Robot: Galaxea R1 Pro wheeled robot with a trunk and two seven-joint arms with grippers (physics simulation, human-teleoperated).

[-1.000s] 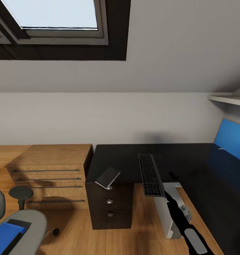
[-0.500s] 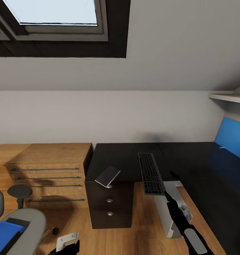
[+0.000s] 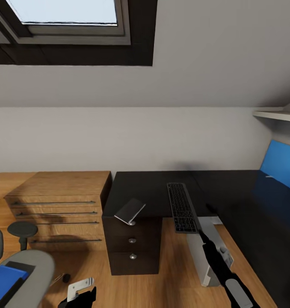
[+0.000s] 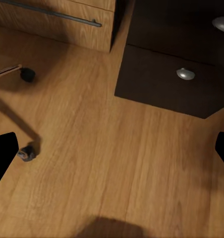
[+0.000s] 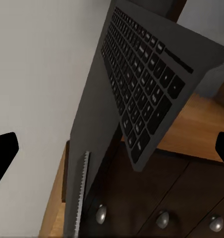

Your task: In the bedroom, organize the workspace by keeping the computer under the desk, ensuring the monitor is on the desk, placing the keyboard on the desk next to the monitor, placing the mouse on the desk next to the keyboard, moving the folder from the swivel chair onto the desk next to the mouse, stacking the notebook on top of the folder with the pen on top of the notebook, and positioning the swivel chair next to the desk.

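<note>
- Desk (image 3: pixel 158 188): black top, smooth, faint sheen; its drawer unit (image 3: pixel 134 248) is dark and matt, with round, shiny metal-looking knobs (image 4: pixel 185 74).
- Keyboard (image 3: pixel 181 208): dark grey, matt, plastic-looking, with low flat keys.
- Chest (image 3: pixel 59 209) at the left: oak-toned wood with visible grain and thin dark bar handles.
- Floor (image 4: pixel 117 158): warm wood planks, smooth, lightly satin.
- Chair (image 3: pixel 27 273): grey cloth-like seat, dark matt armrest pad.
- Folder (image 3: pixel 3 280): flat bright blue, smooth.
- Computer (image 3: pixel 202 256): light grey, smooth, matt casing.
- Wall: plain matt off-white.
</note>
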